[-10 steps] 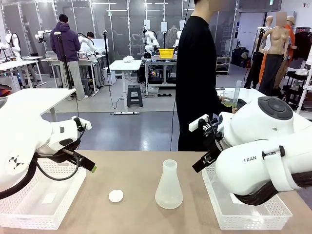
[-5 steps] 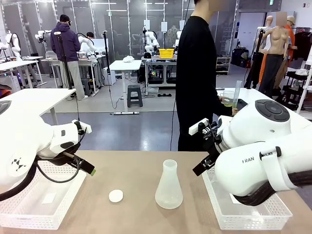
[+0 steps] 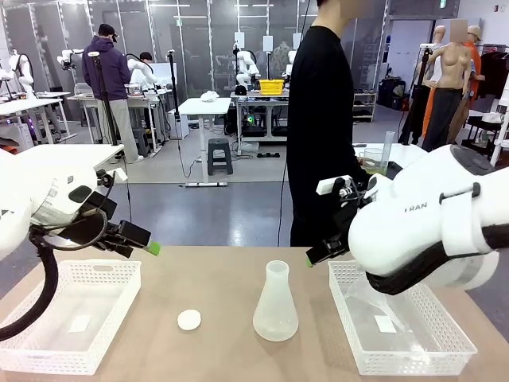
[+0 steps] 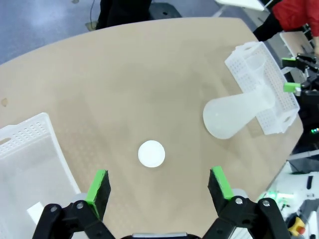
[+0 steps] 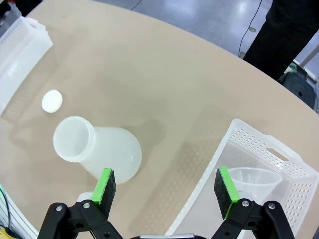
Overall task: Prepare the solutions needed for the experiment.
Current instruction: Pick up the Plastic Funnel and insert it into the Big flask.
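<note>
While both arms hover with jaws wide open and empty, the front view puts the empty flask (image 3: 276, 306) lower centre between left gripper (image 3: 151, 247) and right gripper (image 3: 314, 256), probably waiting to be filled. The solutions (image 3: 372, 163) seem to sit mid-right beside the person (image 3: 318, 127), partly hidden. Left wrist view: white disc (image 4: 151, 153) centred between its pads. Right wrist view adds a funnel (image 5: 254, 181) in the tray (image 5: 259, 137), lower right.

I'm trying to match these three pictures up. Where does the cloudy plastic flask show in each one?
Front view: the conical flask stands upright at the middle of the table, towards the near edge.
Left wrist view: the conical flask is right of centre.
Right wrist view: the conical flask is at lower left, seen from above.
Shared landmark: the small white disc lies near the flask.
</note>
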Motion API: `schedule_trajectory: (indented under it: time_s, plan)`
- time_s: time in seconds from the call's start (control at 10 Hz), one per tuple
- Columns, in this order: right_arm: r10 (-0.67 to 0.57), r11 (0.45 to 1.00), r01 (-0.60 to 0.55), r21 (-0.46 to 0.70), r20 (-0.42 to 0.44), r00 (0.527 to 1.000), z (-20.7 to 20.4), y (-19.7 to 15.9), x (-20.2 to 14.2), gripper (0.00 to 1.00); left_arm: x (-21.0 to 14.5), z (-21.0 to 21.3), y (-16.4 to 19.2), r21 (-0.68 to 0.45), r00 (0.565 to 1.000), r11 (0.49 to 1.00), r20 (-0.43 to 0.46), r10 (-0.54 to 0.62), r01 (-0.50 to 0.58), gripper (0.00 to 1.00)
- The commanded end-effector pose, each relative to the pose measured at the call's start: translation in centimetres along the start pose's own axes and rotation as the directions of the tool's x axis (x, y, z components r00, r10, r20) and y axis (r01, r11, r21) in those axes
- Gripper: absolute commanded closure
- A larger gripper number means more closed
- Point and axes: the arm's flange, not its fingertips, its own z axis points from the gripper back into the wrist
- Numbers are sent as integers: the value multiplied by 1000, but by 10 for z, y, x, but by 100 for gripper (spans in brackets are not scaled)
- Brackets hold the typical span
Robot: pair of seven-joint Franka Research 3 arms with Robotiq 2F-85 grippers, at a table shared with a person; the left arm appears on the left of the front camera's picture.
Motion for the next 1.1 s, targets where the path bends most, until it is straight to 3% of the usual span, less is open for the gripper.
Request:
schedule_trajectory:
  time_s: [0.0,0.2,0.3,0.4,0.6,0.8,1.0]
  plan:
    - [38,998,-40,-53,-32,999,-8,1,-4,0,-7,-10,-13,69,999,997,-5,-42,42,0]
    - [38,998,-40,-53,-32,999,-8,1,-4,0,-1,-3,-5,18,1000,1000,-6,-16,16,0]
    - [30,999,-31,-23,-34,999,-12,-3,-6,0,11,-16,14,-131,996,987,-21,89,-91,0]
    - [-74,997,74,27,13,997,-19,-20,-1,0,17,-25,36,-205,982,961,-10,186,-184,0]
    - [-181,972,173,158,37,983,-28,-38,1,0,16,-42,55,-307,968,919,-27,251,-247,0]
    - [-301,917,277,285,41,953,-41,-50,7,0,14,-56,67,-399,952,870,-34,303,-291,0]
    - [-463,819,419,391,20,886,-49,-59,9,0,14,-52,73,-522,939,794,-38,343,-311,0]
